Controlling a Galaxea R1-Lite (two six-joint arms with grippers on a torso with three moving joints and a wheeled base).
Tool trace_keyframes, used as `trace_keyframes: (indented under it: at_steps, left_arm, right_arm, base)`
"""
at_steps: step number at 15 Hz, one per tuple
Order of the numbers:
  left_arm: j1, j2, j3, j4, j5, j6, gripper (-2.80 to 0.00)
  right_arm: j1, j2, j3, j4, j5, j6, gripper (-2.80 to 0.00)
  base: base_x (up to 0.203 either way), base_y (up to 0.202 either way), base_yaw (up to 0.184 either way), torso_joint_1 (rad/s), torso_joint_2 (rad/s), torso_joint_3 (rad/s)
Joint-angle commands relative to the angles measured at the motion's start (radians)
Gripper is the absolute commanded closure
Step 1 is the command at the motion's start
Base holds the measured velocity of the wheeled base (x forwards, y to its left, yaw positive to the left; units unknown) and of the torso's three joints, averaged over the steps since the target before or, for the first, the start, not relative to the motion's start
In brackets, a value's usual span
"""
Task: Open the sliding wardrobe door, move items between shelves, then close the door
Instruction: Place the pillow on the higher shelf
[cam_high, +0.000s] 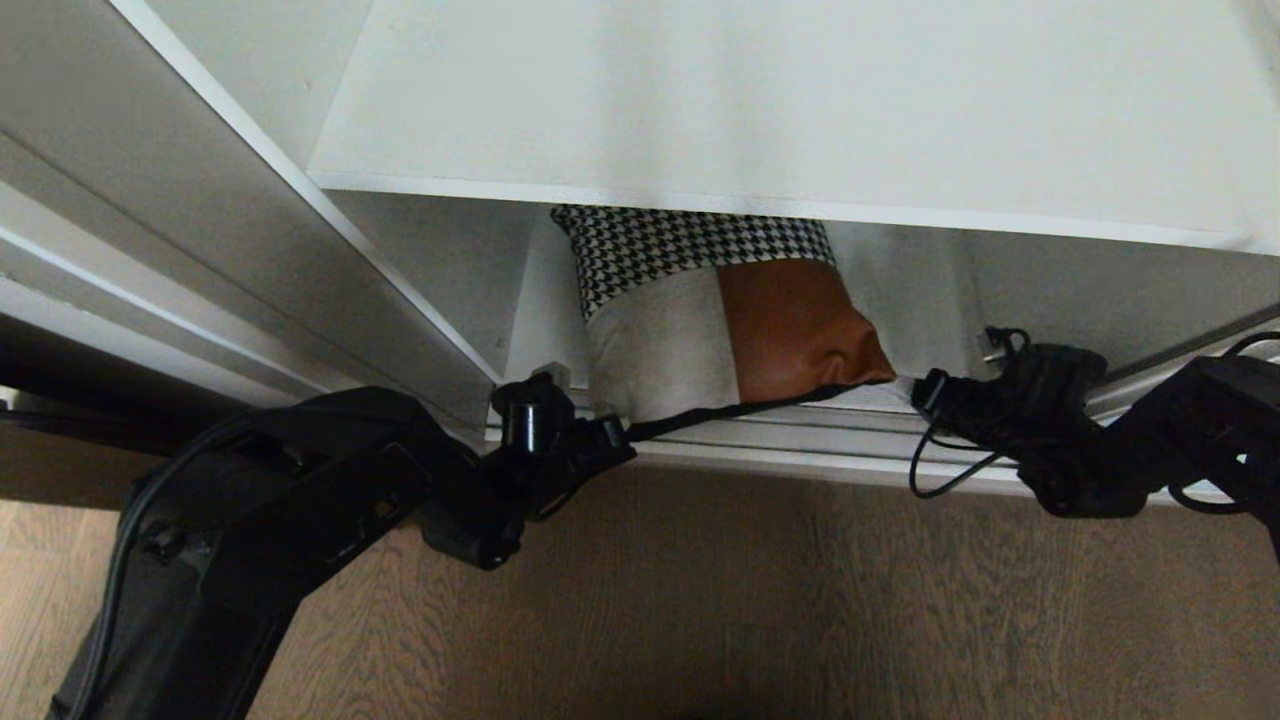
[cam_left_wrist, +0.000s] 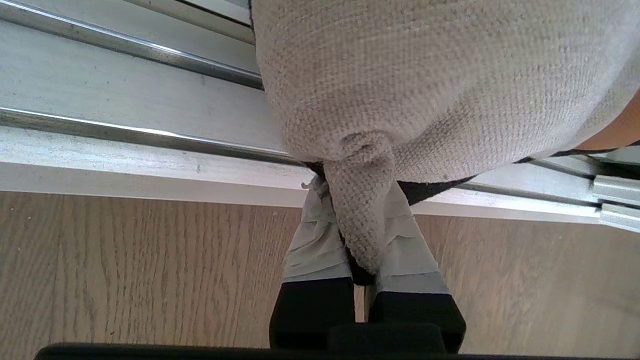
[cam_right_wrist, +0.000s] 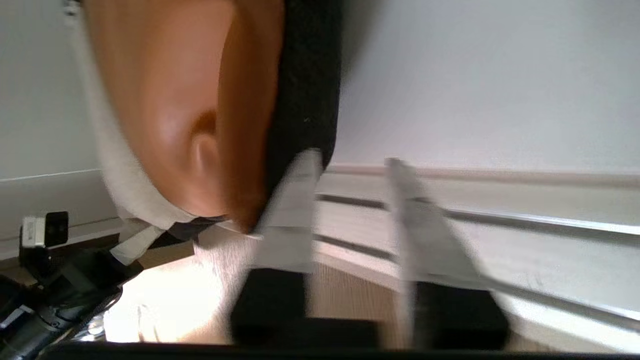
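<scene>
The left gripper (cam_left_wrist: 364, 250) has its fingers (cam_left_wrist: 320, 245) pinched tight on a beige corner of the cushion (cam_high: 720, 320), the fabric bunched into a nub between the taped pads. The right gripper (cam_right_wrist: 350, 210) stands with its fingers apart and nothing between them; one fingertip sits just beside the cushion's black backing and brown patch, and whether it touches the fabric is hard to say, since that view is smeared.

The cushion lies in the lower compartment, under the white shelf (cam_high: 700, 110), with its near edge drooping over the door track (cam_high: 800, 440) toward the floor (cam_high: 700, 600).

The risk, as I judge it, comes from the uneven hold. With only one corner gripped, the cushion's free side may sag and swing when lifted, or drag across the track rails and snag there. The pinch takes in only a small fold of soft fabric, so a quick pull could let it slip out, dropping the cushion onto the floor outside the wardrobe. The raised side could also catch the front edge of the shelf above, which sits close over the cushion. If the right gripper closes from where it is, it might nip only the thin backing seam, or miss and close on air.
</scene>
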Motion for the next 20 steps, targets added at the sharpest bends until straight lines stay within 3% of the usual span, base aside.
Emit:
trace_keyframes:
  at_steps: [1, 13, 20]
  left_arm:
    - [0.0, -0.009, 0.018, -0.009, -0.002, -0.005, 0.0]
    - [0.0, 0.001, -0.016, 0.018, -0.008, -0.008, 0.0]
    - [0.0, -0.002, -0.003, 0.009, -0.008, -0.008, 0.0]
  right_arm:
    - [0.002, 0.031, 0.002, -0.056, 0.0, 0.008, -2.8]
    - [0.004, -0.034, 0.285, -0.266, 0.006, 0.0, -2.8]
    - [0.017, 0.068, 0.086, -0.273, 0.002, 0.012, -2.8]
  base:
    - [0.0, 0.0, 0.0, 0.0, 0.0, 0.0]
    - [0.0, 0.0, 0.0, 0.0, 0.0, 0.0]
    - [0.0, 0.0, 0.0, 0.0, 0.0, 0.0]
